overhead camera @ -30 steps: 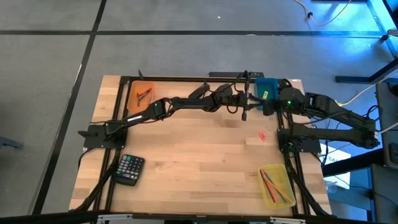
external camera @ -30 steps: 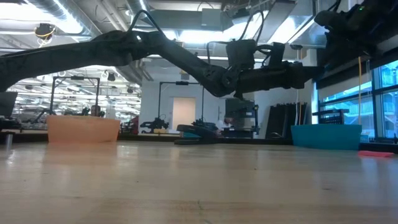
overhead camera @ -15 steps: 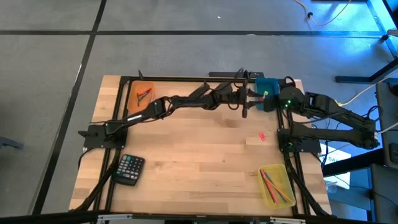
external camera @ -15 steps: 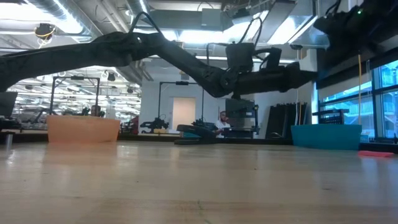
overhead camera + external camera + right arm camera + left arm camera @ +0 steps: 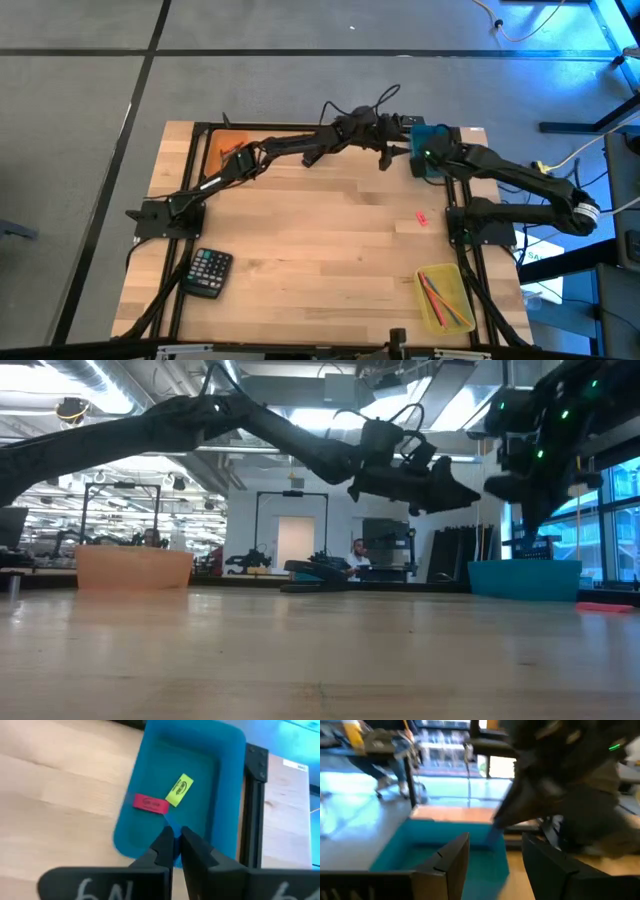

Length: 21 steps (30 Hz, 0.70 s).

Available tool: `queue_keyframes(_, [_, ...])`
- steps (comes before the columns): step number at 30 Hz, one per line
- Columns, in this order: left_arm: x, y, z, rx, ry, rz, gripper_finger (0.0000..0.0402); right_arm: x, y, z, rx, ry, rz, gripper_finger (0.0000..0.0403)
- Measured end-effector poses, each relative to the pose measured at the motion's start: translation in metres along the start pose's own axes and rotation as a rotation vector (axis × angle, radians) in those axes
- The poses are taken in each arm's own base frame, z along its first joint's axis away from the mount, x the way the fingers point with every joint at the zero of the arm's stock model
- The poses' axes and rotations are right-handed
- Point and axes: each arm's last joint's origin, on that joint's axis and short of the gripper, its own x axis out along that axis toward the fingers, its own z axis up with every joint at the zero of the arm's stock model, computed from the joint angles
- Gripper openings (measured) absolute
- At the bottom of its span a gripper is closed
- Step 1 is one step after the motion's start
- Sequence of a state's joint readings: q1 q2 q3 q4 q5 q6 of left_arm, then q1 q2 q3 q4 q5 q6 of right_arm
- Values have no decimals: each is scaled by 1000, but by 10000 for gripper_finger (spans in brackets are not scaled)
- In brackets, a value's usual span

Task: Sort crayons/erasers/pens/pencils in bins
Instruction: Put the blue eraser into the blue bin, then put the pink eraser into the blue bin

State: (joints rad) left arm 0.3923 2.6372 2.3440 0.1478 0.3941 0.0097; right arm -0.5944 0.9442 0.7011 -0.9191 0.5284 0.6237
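Hovering over the teal bin (image 5: 200,760), the right gripper (image 5: 174,839) pinches a blue eraser (image 5: 169,826); left gripper (image 5: 492,857) gapes.

High cam looks straight down on my whole counter (image 5: 320,240). Low cam sits at counter height, facing level into the room. Left wrist cam looks forward, right wrist cam down, both close on the teal bin (image 5: 200,755) (also seen in high and low views, far right corner).
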Motion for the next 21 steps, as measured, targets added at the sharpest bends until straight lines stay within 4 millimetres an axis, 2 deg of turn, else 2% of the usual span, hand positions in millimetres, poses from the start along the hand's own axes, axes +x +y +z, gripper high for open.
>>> queue_keyframes(5, [-1,-2,-8,-39,88,-45,172,26,2,6,-19,26,-6,33])
queue_keyframes(10, [1,-9,-15,-11,155,-61,172,35,-2,15,-34,14,-2,75])
queue_keyframes(17, [11,-43,-22,126,217,-138,173,28,-10,21,-38,-14,14,190])
queue_keyframes(21, [17,-67,-24,193,215,-249,173,13,-12,22,-59,-15,103,228])
